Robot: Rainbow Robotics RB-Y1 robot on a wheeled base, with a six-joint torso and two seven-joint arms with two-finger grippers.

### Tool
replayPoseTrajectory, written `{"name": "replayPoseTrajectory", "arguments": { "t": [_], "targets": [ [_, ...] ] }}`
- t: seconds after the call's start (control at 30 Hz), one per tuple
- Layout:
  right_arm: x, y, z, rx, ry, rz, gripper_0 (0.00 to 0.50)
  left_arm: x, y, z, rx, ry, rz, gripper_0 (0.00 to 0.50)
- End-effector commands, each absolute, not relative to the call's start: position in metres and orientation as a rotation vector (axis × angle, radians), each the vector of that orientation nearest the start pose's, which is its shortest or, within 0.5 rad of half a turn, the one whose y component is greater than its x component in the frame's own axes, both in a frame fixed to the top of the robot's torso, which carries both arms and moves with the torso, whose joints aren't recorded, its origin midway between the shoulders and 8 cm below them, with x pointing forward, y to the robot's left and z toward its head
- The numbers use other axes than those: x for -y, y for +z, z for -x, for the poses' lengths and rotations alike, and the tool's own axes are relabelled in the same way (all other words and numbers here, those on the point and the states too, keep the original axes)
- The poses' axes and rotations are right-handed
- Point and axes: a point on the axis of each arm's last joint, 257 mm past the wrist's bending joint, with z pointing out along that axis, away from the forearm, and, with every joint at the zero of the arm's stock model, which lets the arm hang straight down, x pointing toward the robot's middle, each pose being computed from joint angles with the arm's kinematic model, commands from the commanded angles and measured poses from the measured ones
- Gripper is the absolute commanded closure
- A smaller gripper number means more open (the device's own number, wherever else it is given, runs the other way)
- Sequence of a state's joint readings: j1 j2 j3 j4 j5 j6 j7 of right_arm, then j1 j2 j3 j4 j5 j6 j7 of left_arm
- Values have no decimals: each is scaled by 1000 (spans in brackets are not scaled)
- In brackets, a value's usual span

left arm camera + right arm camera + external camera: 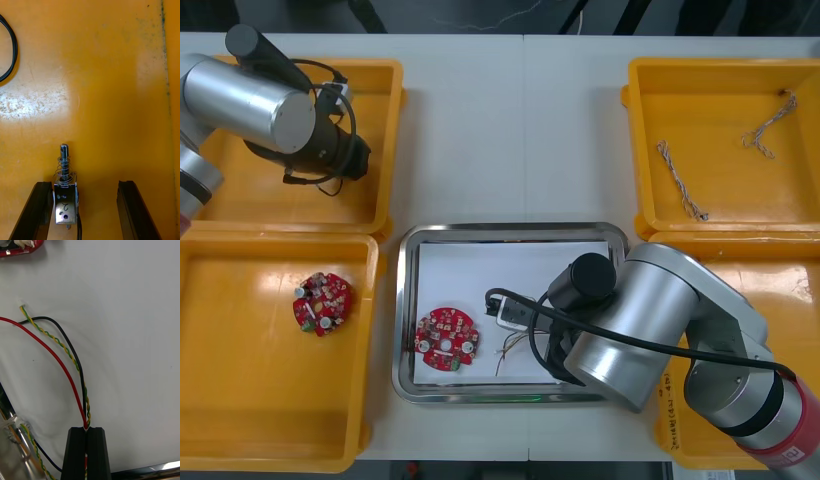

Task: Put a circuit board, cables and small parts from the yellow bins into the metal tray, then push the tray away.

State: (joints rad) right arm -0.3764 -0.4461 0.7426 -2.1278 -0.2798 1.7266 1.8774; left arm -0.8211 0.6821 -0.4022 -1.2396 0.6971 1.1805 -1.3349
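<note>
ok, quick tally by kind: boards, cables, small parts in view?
Circuit boards: 2
Twisted cables: 2
Cable bundle, in right claw: 1
Small metal parts: 1
Total: 6

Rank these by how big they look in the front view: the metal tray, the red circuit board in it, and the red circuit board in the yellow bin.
1. Metal tray, clearly largest.
2. Tray circuit board and bin circuit board, lying in the near-left yellow bin: about alike, so unranked.
</note>
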Motion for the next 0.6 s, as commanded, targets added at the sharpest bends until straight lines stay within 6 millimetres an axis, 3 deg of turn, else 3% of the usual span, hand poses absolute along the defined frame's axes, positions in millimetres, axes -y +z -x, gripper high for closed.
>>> {"name": "replayPoseTrajectory", "arguments": {
  "t": [0.03,0.1,0.23,0.3,0.33,0.37,0.4,0.43,0.6],
  "targets": [
    [90,-307,-350,-2172,-316,1685,500,-253,-180,-630,-2397,97,-413,0],
    [90,-307,-350,-2175,-316,1681,485,-253,-181,-630,-2397,102,-415,0],
    [89,-308,-350,-2175,-313,1680,343,-254,-182,-630,-2398,103,-414,0],
    [89,-307,-350,-2176,-311,1680,132,-254,-183,-629,-2400,101,-414,9],
    [89,-307,-350,-2175,-312,1677,94,-254,-183,-629,-2400,101,-414,61],
    [89,-307,-350,-2176,-312,1675,24,-253,-183,-629,-2400,100,-414,218],
    [89,-307,-350,-2179,-310,1675,0,-254,-183,-629,-2402,98,-412,333],
    [88,-307,-350,-2181,-307,1671,0,-253,-183,-629,-2403,94,-412,483],
    [85,-301,-352,-2175,-300,1644,0,-254,-185,-627,-2408,88,-408,500]
  ]
}}
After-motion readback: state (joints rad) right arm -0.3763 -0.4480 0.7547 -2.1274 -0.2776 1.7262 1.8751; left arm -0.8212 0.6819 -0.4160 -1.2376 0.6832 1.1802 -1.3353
